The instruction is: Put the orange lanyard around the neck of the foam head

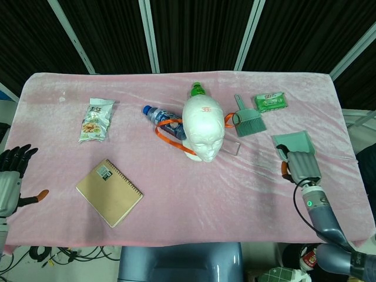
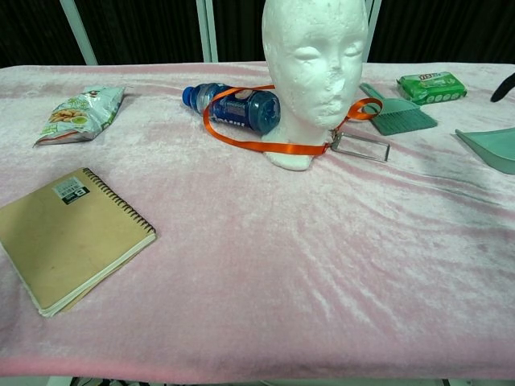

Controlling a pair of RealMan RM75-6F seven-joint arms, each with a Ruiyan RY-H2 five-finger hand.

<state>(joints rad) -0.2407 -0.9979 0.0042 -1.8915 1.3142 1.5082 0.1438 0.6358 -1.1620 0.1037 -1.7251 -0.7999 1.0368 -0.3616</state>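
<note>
The white foam head [image 1: 202, 130] [image 2: 315, 72] stands upright mid-table. The orange lanyard [image 1: 169, 136] [image 2: 265, 145] loops round its base and lies partly over a blue bottle [image 2: 239, 108]; its clear badge holder [image 2: 360, 146] rests on the cloth to the right. My left hand [image 1: 9, 181] hovers off the table's near-left edge, fingers apart, holding nothing. My right hand [image 1: 300, 167] is at the near right, over the handle end of the green dustpan [image 1: 292, 141], with nothing in it. One dark fingertip [image 2: 503, 87] shows at the right edge of the chest view.
A snack bag [image 1: 94, 120] and a spiral notebook [image 1: 109, 192] lie on the left of the pink cloth [image 1: 194, 194]. A green-capped bottle [image 1: 198, 90] stands behind the head. A green brush [image 1: 248, 117] and a wipes pack [image 1: 271, 102] sit at the back right.
</note>
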